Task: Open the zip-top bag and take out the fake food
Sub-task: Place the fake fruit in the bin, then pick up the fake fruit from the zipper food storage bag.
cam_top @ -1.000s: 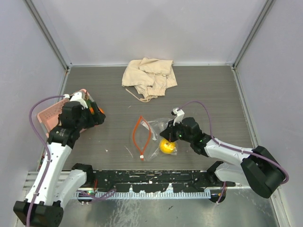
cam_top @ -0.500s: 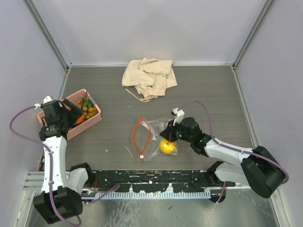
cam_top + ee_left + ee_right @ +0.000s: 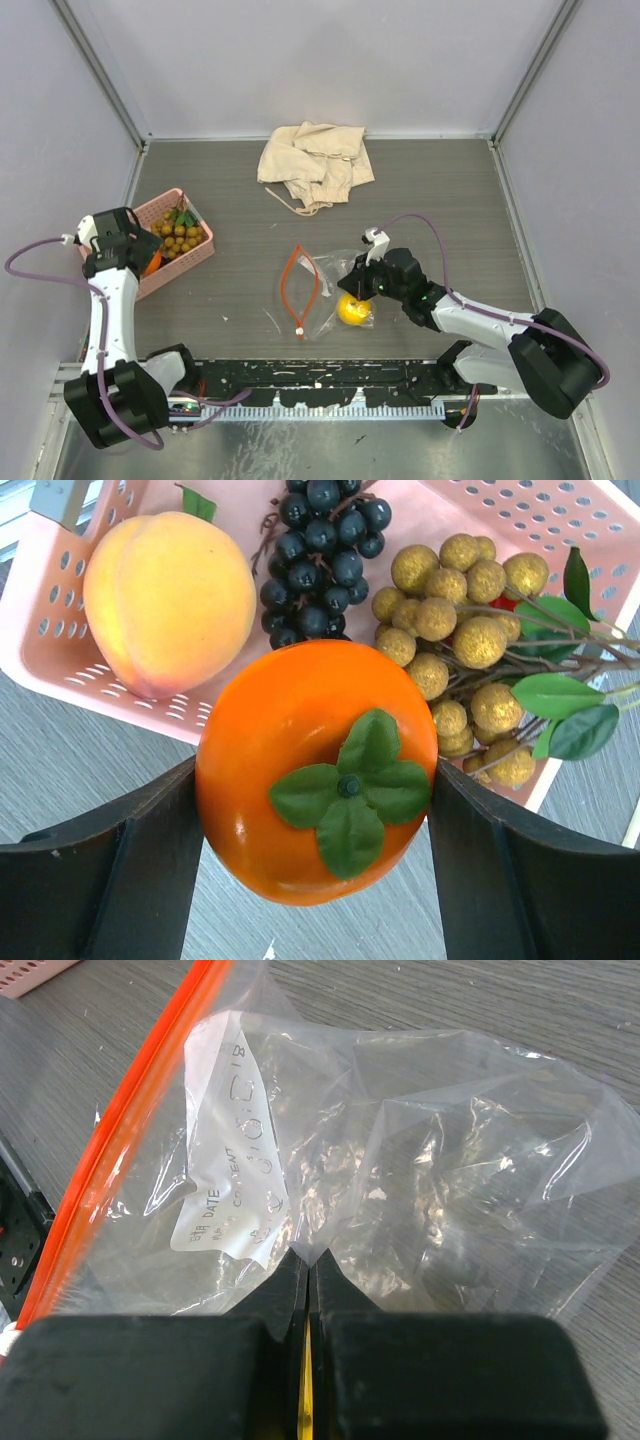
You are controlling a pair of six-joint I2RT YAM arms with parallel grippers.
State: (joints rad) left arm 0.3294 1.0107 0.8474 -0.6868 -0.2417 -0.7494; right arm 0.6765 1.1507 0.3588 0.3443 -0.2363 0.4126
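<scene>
The zip-top bag (image 3: pixel 318 290) lies open mid-table, clear, with its orange-red zip strip (image 3: pixel 290 285) on the left. A yellow lemon (image 3: pixel 351 309) sits inside its near end. My right gripper (image 3: pixel 349 283) is shut on a pinch of the bag's plastic (image 3: pixel 420 1160), just right of the zip strip (image 3: pixel 130 1120). My left gripper (image 3: pixel 138 258) is shut on an orange round fruit (image 3: pixel 290 740) with a green leaf cap. It holds the fruit at the near edge of the pink basket (image 3: pixel 60 630).
The pink basket (image 3: pixel 195 258) at the left holds a peach (image 3: pixel 170 600), dark purple grapes (image 3: pixel 320 550) and a tan berry cluster (image 3: pixel 460 620) with green leaves. A beige cloth (image 3: pixel 314 163) lies crumpled at the back. Grey walls close in the table.
My left arm has swung left, carrying its gripper from over the basket to the basket's near-left side, so the basket's contents show. The right arm and the bag have not moved.
</scene>
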